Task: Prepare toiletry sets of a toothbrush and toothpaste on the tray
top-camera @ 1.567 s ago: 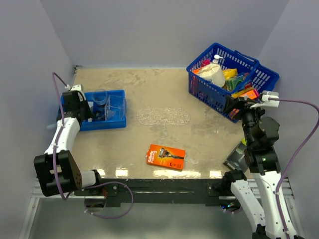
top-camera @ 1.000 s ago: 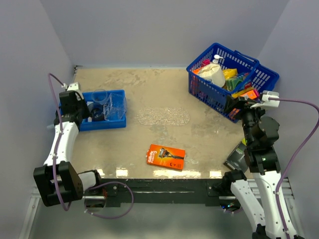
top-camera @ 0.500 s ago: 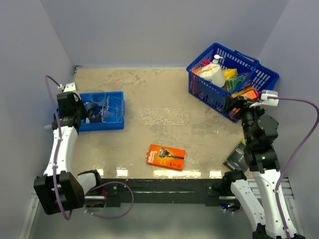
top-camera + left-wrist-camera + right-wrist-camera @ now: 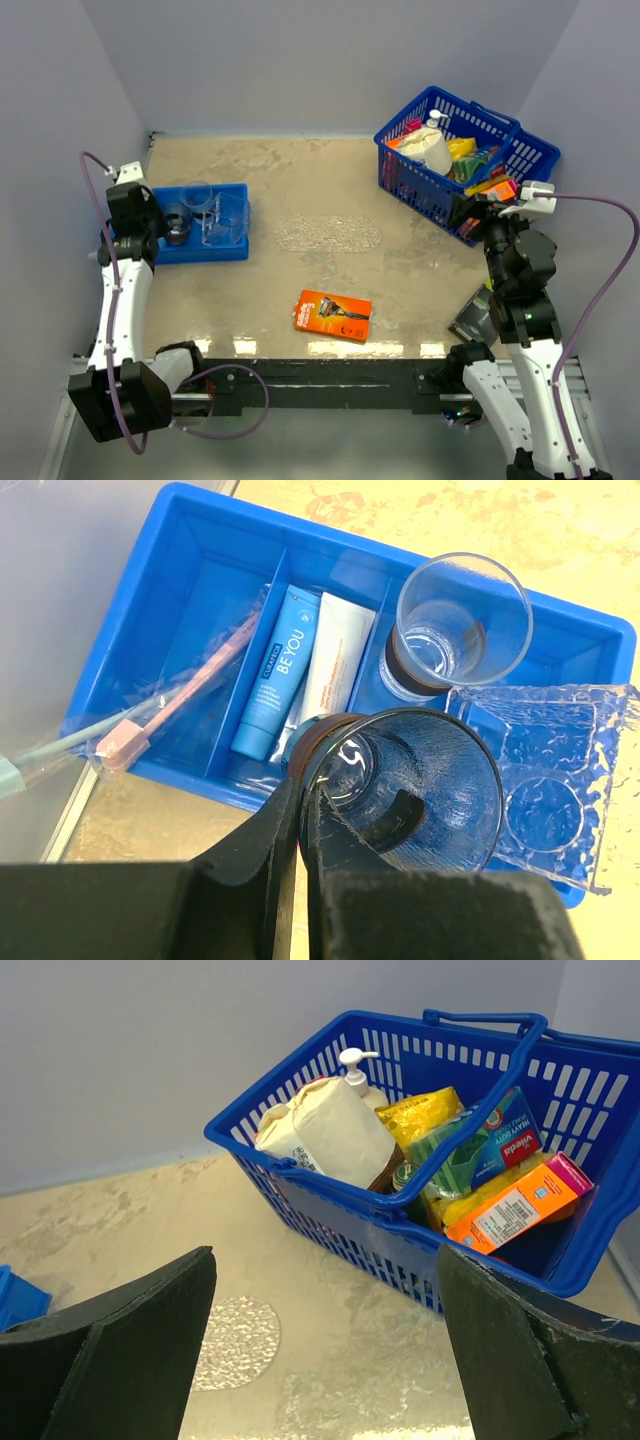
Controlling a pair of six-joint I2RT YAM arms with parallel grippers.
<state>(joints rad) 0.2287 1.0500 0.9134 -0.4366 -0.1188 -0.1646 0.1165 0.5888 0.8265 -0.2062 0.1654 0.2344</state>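
Tray [image 4: 560,780], clear & empty, rests over right end of blue bin [image 4: 190,600] at frame right; toothpaste tubes [image 4: 280,670] & toothbrushes [image 4: 185,695] lie in bin compts, no set made yet; left gripper [image 4: 303,790] pinches cup [image 4: 430,790] rim, right gripper [image 4: 320,1340] spread wide, empty.

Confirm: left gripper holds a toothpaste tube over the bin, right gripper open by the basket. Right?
No. The left gripper holds a cup by its rim, not a toothpaste tube; the tubes lie in the bin, as the left wrist view shows. It is over the bin, and the right gripper is open by the basket.
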